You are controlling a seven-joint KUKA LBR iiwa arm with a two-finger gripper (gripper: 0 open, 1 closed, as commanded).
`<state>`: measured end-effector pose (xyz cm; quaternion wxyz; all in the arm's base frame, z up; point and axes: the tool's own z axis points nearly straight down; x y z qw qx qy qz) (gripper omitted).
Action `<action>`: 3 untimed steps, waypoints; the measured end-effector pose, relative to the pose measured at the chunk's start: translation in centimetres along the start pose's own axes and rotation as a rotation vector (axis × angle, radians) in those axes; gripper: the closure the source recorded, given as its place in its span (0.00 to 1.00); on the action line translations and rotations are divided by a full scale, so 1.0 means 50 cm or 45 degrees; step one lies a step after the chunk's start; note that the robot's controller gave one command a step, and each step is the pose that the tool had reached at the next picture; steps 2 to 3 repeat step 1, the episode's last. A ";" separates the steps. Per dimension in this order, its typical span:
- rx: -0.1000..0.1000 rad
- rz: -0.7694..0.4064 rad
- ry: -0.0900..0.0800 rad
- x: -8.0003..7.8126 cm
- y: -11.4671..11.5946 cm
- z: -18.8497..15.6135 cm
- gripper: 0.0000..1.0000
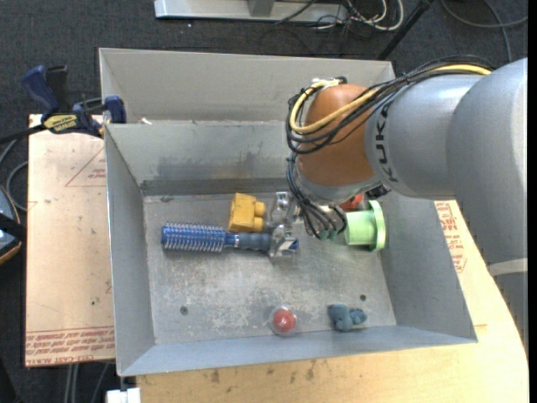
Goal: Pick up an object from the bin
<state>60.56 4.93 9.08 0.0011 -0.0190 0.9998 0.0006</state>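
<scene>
My gripper (pixel 285 223) is low in the middle of the bin, under the orange wrist cover. It stands at the right end of a blue hairbrush (pixel 201 239), right by its dark handle (pixel 256 242). The brush lies flat with its bristle head pointing left. A yellow block (pixel 245 213) sits just left of the gripper, touching or nearly touching the brush handle. A green cylinder (pixel 365 227) lies on its side to the gripper's right, with something red partly hidden behind it.
A small red ball (pixel 284 320) and a grey-blue lump (pixel 346 316) rest near the bin's front wall. The arm and its cables cover the bin's back right part. Bare floor lies at the front left.
</scene>
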 end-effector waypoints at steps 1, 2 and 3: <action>0.000 0.047 -0.010 -0.017 0.010 -0.313 1.00; 0.000 0.047 -0.010 -0.017 0.010 -0.313 1.00; 0.000 0.047 -0.010 -0.017 0.010 -0.313 1.00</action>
